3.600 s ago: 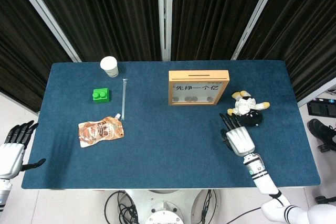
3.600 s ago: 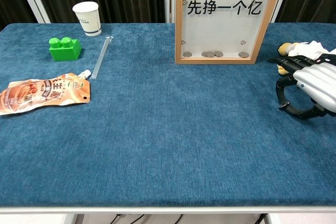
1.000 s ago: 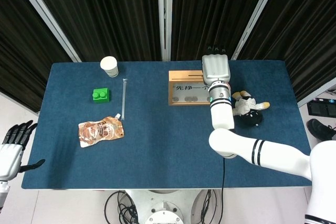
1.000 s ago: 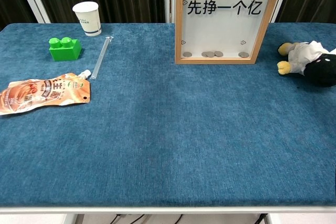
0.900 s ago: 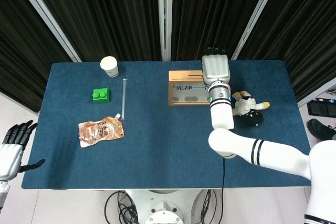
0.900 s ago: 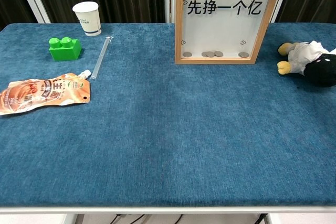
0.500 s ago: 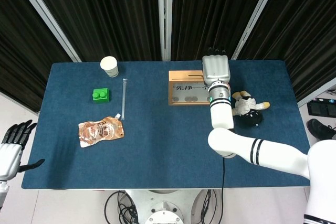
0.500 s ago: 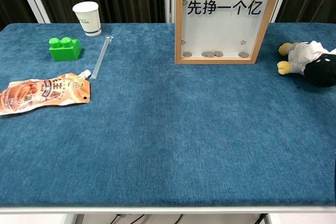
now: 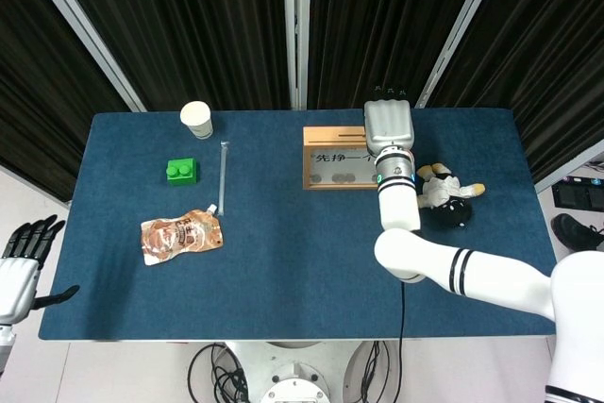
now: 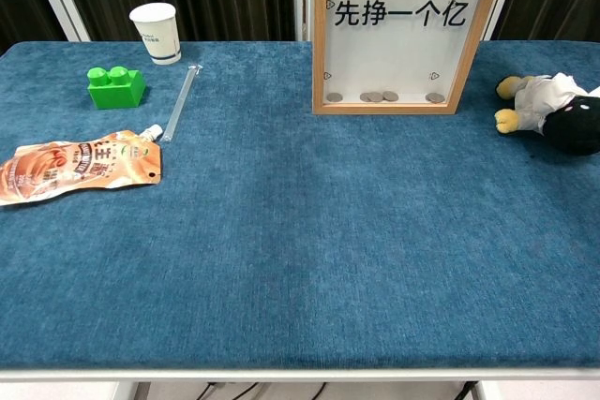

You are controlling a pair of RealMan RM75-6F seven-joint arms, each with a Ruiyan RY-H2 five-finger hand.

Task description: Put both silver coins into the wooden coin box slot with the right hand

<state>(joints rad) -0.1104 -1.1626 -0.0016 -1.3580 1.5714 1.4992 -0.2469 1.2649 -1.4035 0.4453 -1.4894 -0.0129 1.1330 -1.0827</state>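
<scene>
My right hand (image 9: 388, 125) is raised over the right end of the coin box (image 9: 357, 158), palm side away from the head camera, so I cannot tell how far my fingers are closed or whether a coin is pinched between them. The chest view does not show this hand at all. The slot (image 9: 350, 131) runs along the top edge of the box, just beside my hand. Several coins (image 10: 382, 96) lie at the bottom behind the glass; I see none loose on the desk (image 10: 300, 231).

The risk, as I judge it, is a blind release: if a coin is not lined up edge-on with that narrow slot, it could glance off the wooden frame and fall behind the box or roll toward the plush toy (image 9: 445, 197). Pressing down could also tip the upright box backward. My left hand (image 9: 19, 263) hangs off the desk's left edge, fingers spread and empty.
</scene>
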